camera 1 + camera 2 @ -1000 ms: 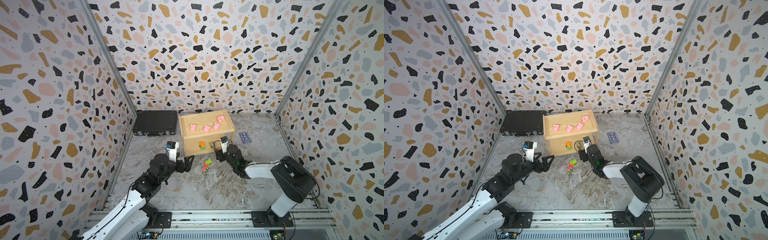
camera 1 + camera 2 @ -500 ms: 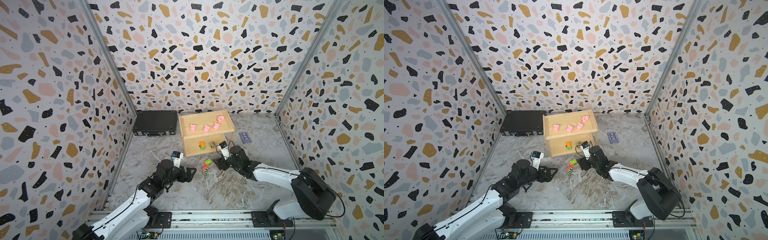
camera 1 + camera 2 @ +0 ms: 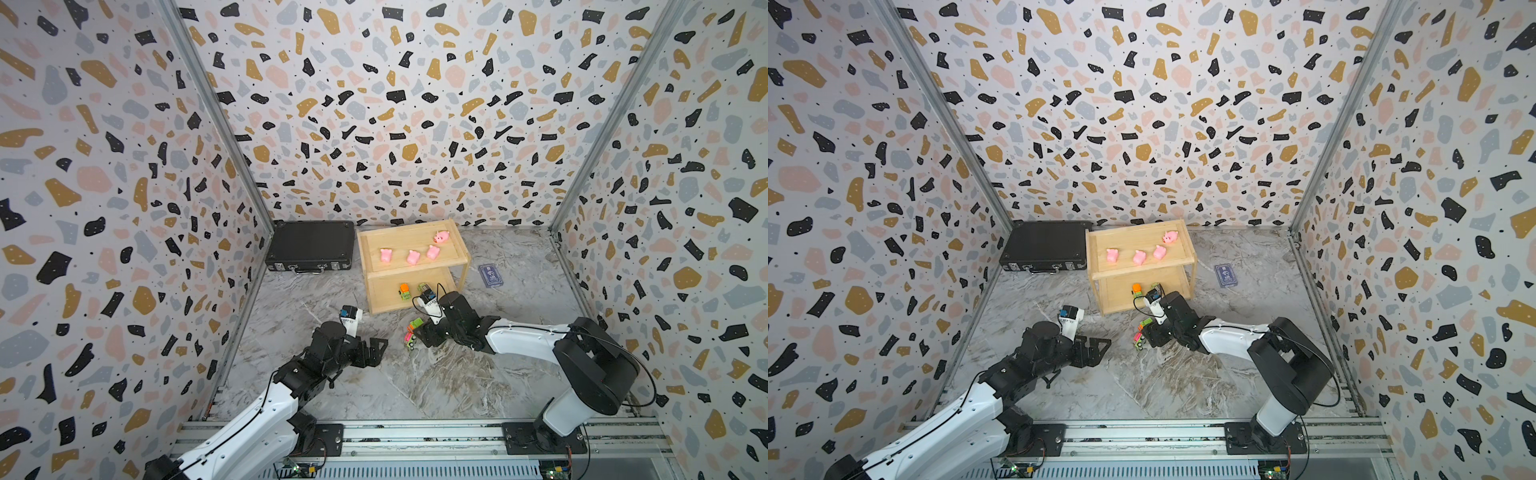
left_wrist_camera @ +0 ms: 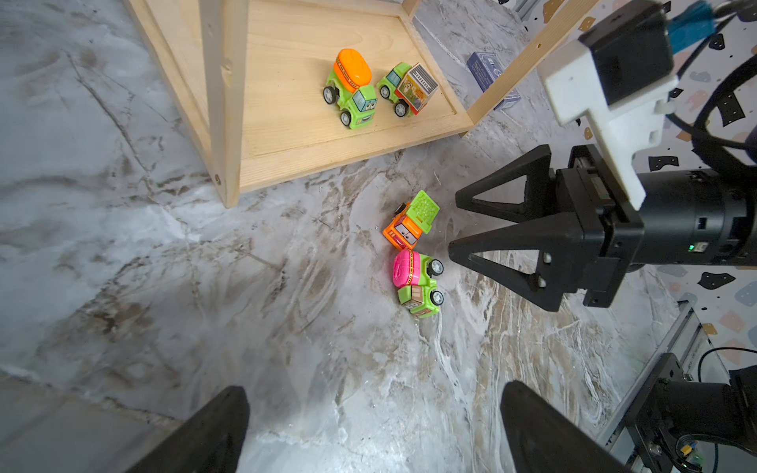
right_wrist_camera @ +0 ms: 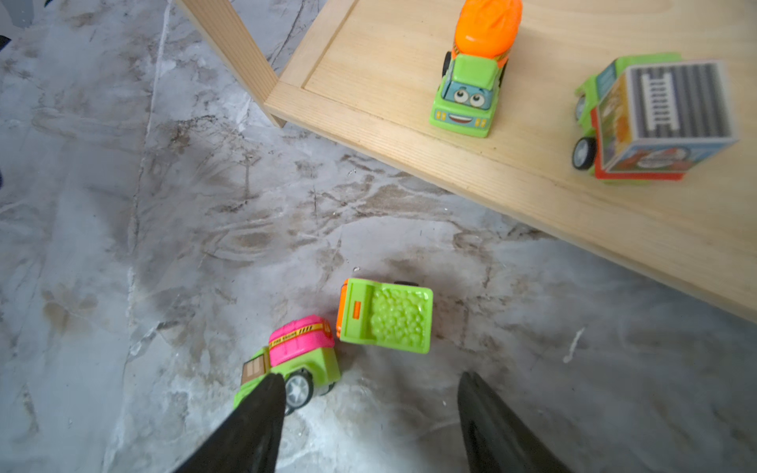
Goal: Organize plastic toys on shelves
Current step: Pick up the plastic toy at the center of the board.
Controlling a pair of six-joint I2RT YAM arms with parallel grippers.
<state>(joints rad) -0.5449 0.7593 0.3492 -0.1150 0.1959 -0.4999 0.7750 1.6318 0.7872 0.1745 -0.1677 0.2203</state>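
1. Terrazzo-patterned walls [image 3: 395, 104] enclose a marble-look bench [image 3: 457, 386]. The wooden rack [image 3: 395, 239] stands at the back of it.
2. Just changed: the right arm [image 3: 519, 336] has pulled away from the rack's lower tier. It has left the box truck [image 4: 409, 88] there beside the orange-drum mixer truck [image 4: 352, 88], both on their wheels.
3. With four pink pigs [image 3: 413, 257] on the rack's top tier, that looks like six toys shelved and two still to go.
4. The orange dump truck [image 4: 409, 223] and the pink-drum mixer truck [image 4: 415, 282] lie touching each other on the bench, just in front of the rack's lower tier. The mixer appears tipped on its side.
5. The right arm now reaches low along the bench, its tip just beside that pair. The right jaws are spread and hold nothing. In the right wrist view one fingertip [image 5: 266, 393] overlaps the pink-drum mixer, but contact cannot be told.
6. The left arm [image 3: 266, 411] has drawn back from the rack and sits low, farther from it than the pair. The left jaws are spread wide and empty.
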